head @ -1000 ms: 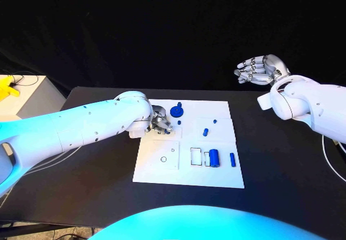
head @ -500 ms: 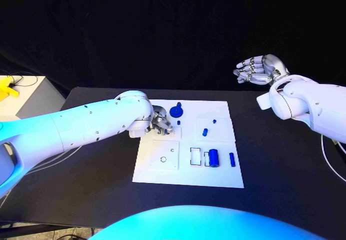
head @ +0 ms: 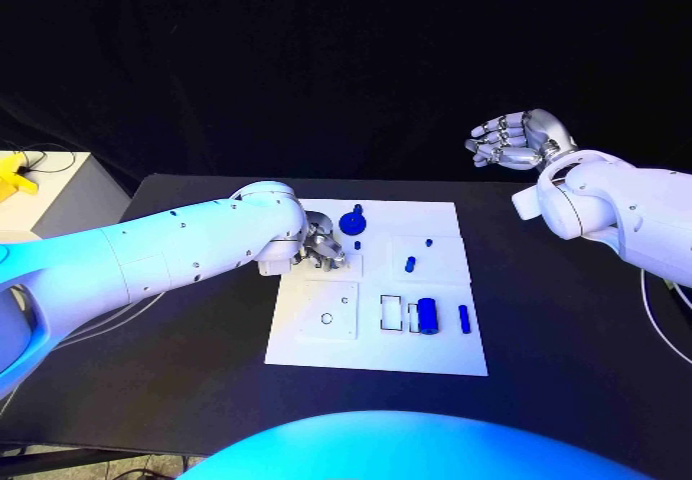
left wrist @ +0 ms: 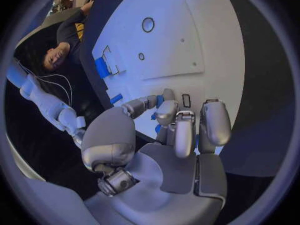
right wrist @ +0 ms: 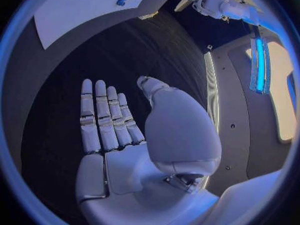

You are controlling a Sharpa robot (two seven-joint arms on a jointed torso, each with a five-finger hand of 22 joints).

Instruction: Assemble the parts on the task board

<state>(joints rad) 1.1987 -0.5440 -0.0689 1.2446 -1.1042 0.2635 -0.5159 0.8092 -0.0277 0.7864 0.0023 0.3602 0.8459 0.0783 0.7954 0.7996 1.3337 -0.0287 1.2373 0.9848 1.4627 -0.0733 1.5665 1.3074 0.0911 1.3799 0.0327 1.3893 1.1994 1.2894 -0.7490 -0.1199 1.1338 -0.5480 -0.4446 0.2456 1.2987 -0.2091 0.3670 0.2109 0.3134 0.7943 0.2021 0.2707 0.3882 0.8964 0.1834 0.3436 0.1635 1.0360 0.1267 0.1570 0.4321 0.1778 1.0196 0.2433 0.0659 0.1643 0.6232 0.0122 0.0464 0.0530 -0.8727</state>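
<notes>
The white left arm reaches over the white rectangular task board (head: pixel 378 290), its silver left hand (head: pixel 320 248) curled fingers-down there. The silver right hand (head: pixel 515 139) is raised beyond the board, fingers apart, holding nothing.

The task board (head: pixel 433 350) is showing white against the black table (head: pixel 577 340); the parts (head: pixel 427 315) on it are showing blue. Both arms are showing white, the left hand (head: pixel 320 248) and right hand (head: pixel 512 140) silver, and a yellow object (head: pixel 15 175) is lying on a pale stand (head: pixel 65 200)
</notes>
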